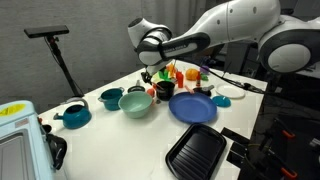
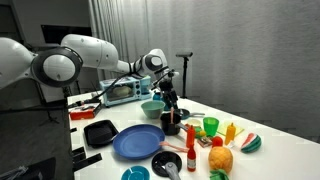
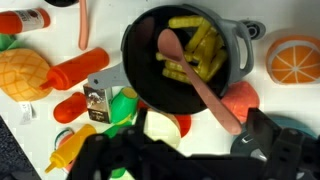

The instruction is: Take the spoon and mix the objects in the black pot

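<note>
Pot: small round black pot with tall walls (image 3: 140, 65), centre of the wrist view; it stands on the white table (image 1: 120, 140), near the green bowl (image 1: 135, 103) and the round blue plate (image 1: 193, 108).
Contents: yellow toy fries (image 3: 205, 45); pink plastic spoon (image 3: 195, 80) with its bowl inside and its handle over the near-right rim.
Gripper: black two-finger gripper (image 3: 185, 150) above the pot's near edge; jaws spread wide, nothing between them.
Left of pot: toy pineapple (image 3: 22, 72), red ketchup bottle (image 3: 75, 70).
Right of pot: orange slice (image 3: 293, 58).
</note>
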Tool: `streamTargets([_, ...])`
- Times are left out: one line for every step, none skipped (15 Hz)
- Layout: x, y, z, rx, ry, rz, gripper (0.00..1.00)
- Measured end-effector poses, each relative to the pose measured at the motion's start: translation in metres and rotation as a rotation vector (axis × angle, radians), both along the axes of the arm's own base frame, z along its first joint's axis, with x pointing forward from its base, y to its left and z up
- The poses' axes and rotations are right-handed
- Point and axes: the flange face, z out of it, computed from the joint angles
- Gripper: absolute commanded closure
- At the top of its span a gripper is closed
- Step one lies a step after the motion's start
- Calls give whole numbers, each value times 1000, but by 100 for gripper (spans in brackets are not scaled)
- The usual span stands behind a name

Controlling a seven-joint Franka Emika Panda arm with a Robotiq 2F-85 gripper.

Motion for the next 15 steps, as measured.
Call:
streamTargets([1, 1, -3, -1, 0, 1, 0])
streamTargets([1, 1, -6, -2, 1, 2, 0])
streamTargets([1, 1, -9, -4, 0, 3, 0])
streamTargets([2, 1, -11, -7, -1, 3, 0])
streamTargets([3, 0, -13, -11, -3, 1, 0])
streamTargets([3, -2, -14, -16, -6, -3, 0])
streamTargets([4, -3, -15, -20, -9, -8, 0])
streamTargets([5, -5, -15, -25, -13, -13, 0])
streamTargets([5, -7, -16, -28, -15, -16, 25])
streamTargets([6, -8, -16, -31, -16, -18, 26])
streamTargets([6, -9, -16, -34, -17, -19, 34])
streamTargets([6, -9, -16, -36, -16, -21, 42])
streamTargets([6, -10, -16, -37, -14, -22, 51])
streamTargets([5, -10, -16, -39, -13, -24, 58])
streamTargets([6, -10, -15, -39, -14, -25, 66])
